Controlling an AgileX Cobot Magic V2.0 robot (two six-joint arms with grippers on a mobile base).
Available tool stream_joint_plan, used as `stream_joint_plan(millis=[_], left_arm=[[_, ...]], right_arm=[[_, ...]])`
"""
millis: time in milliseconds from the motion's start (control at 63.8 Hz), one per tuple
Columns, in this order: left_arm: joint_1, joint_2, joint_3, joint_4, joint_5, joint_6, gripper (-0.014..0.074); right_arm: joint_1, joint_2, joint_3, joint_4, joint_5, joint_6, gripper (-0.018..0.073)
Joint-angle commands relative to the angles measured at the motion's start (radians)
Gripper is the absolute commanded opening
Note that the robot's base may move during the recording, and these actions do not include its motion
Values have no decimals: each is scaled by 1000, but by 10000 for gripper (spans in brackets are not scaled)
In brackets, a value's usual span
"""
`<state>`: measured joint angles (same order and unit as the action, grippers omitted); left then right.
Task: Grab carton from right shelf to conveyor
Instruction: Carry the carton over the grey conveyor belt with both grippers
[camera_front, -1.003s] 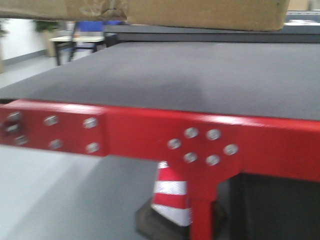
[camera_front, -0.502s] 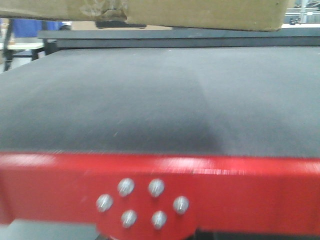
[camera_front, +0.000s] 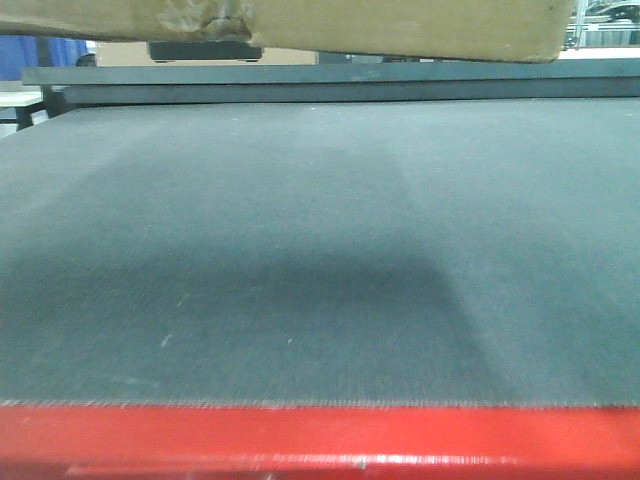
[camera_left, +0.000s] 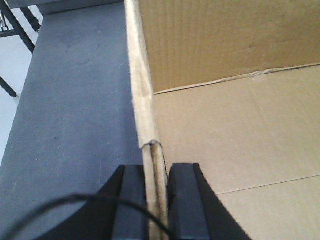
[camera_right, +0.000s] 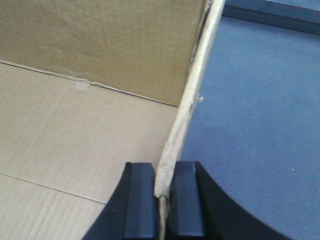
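A brown open carton (camera_front: 400, 25) hangs at the top of the front view, above the dark grey conveyor belt (camera_front: 320, 250). In the left wrist view my left gripper (camera_left: 156, 172) is shut on the carton's left wall (camera_left: 142, 90), with the carton's inside floor (camera_left: 240, 135) to the right. In the right wrist view my right gripper (camera_right: 164, 172) is shut on the carton's right wall (camera_right: 192, 95), with the carton's inside (camera_right: 75, 115) to the left. The belt shows beside the carton in both wrist views (camera_left: 75, 100) (camera_right: 260, 110).
The conveyor's red frame edge (camera_front: 320, 440) runs along the bottom of the front view. A dark rail (camera_front: 330, 72) borders the belt's far side. Black table legs (camera_left: 15, 30) stand beyond the belt at the left.
The view has moved forward and up over the conveyor: the red frame's bolts and the striped cone have dropped out of sight, and the belt fills most of the view. The carton stays held.
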<state>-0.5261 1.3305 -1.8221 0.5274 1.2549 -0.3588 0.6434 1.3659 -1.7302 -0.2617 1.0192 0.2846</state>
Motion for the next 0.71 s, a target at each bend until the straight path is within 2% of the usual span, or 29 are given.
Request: stream_joint_plan(millis=[0, 690], left_arm=[[-7, -5, -8, 15, -34, 7, -17], [-7, -5, -8, 17, -34, 7, -17]], right_arm=[[4, -12, -4, 8, -60, -11, -69], [4, -12, -4, 8, -61, -11, -69]])
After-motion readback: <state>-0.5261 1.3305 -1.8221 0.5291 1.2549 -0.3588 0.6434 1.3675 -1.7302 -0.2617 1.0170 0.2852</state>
